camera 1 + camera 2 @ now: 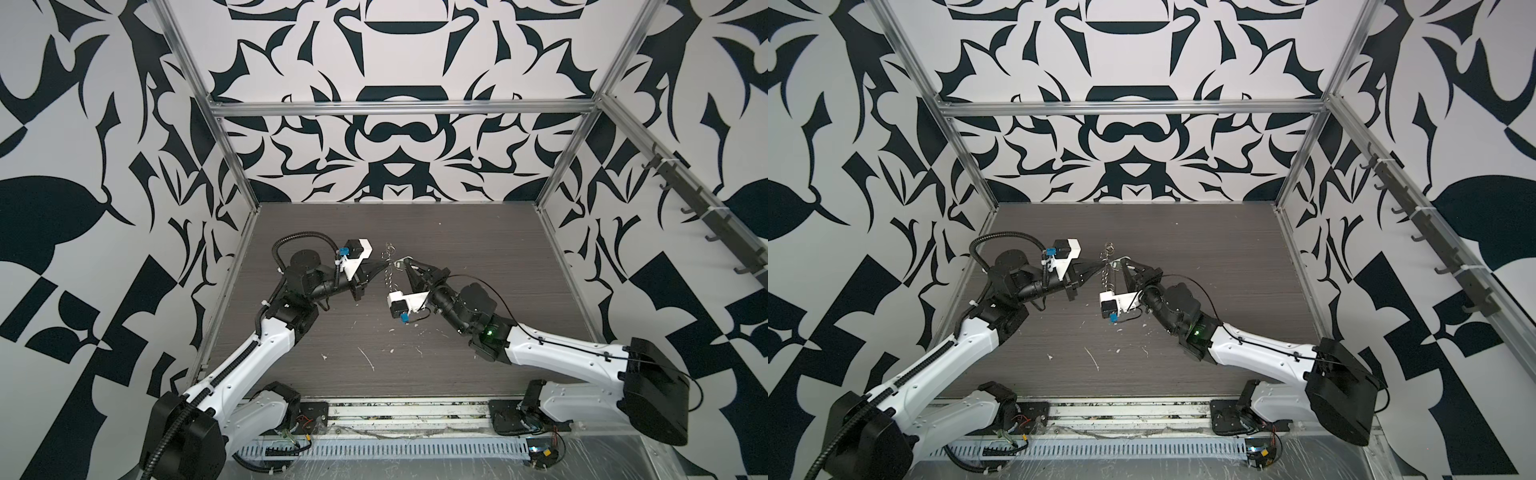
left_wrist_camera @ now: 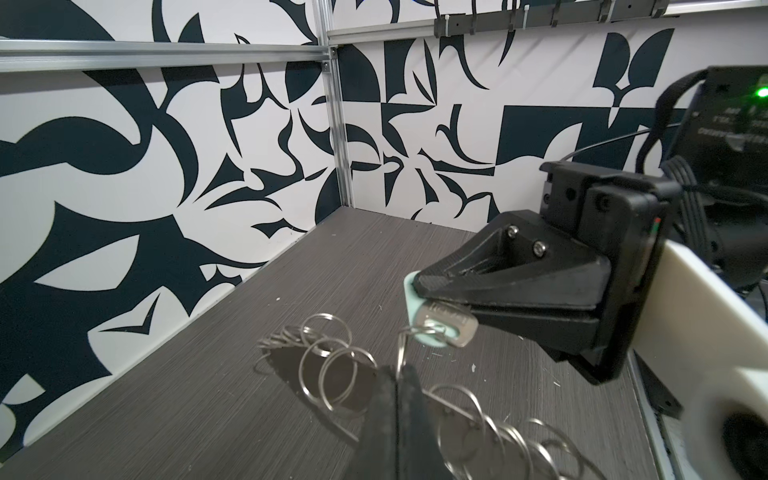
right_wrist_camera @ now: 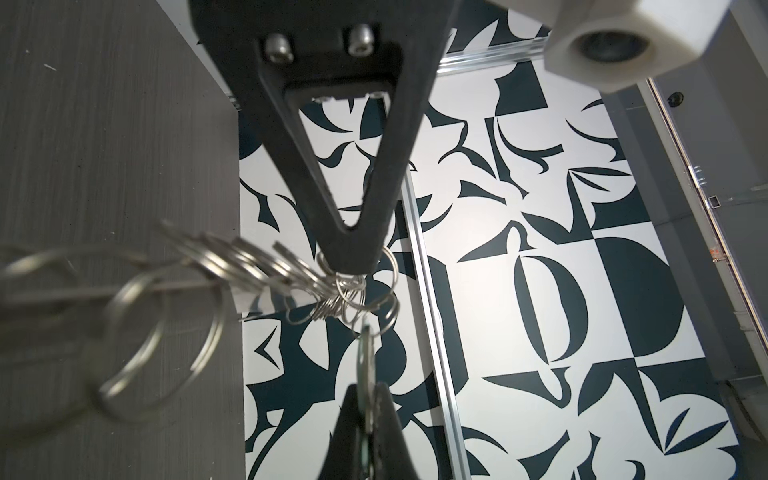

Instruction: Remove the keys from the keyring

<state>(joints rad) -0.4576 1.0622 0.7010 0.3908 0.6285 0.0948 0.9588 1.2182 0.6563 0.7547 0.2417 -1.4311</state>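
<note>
Both arms meet above the middle of the table. The keyring point(image 1: 390, 277) point(image 1: 1106, 277) is a chain of silver split rings point(image 2: 328, 365) hanging between them, off the table. My left gripper point(image 1: 385, 264) point(image 1: 1101, 266) point(image 2: 400, 376) is shut on the wire of one ring. My right gripper point(image 1: 404, 262) point(image 1: 1120, 262) point(image 3: 365, 392) is shut on the keys point(image 2: 440, 332), a pale mint tag with a silver key blade against it, seen edge-on in the right wrist view point(image 3: 365, 357). A ring still passes through the tag's hole. The two grippers' tips are a finger-width apart.
The dark wood-grain tabletop point(image 1: 457, 249) carries small white flecks point(image 1: 365, 357) near its front. Patterned walls with aluminium frame posts close in the back and sides. A rail of dark hooks point(image 1: 685, 199) runs along the right wall.
</note>
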